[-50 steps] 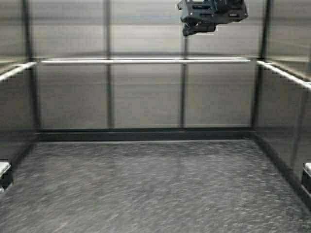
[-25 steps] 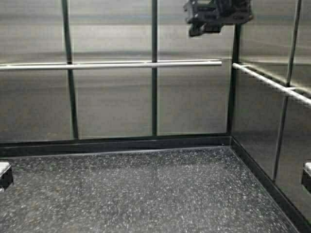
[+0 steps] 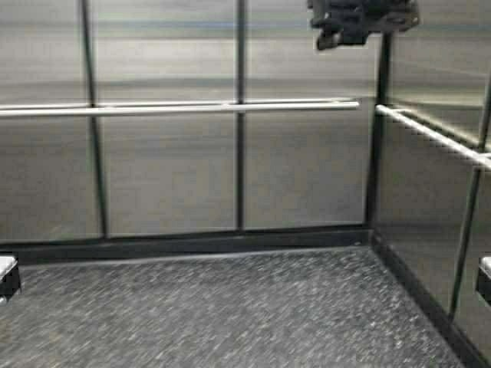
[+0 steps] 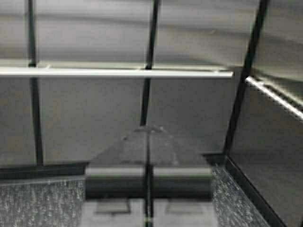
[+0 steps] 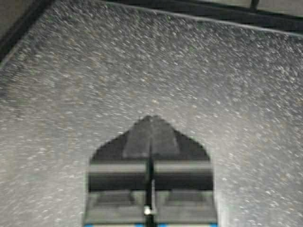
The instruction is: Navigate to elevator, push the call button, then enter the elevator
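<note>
Sitting inside elevator (image 3: pixel 169 176): brushed steel panels split by dark vertical seams, tubular handrail (image 3: pixel 192 108) running along back wall and right side wall, dark speckled floor (image 3: pixel 230 314) below. Holding left gripper (image 4: pixel 148 142) pinched closed, facing back wall near corner. Pointing right gripper (image 5: pixel 150 130) (fingers also pressed together) down at floor.
</note>
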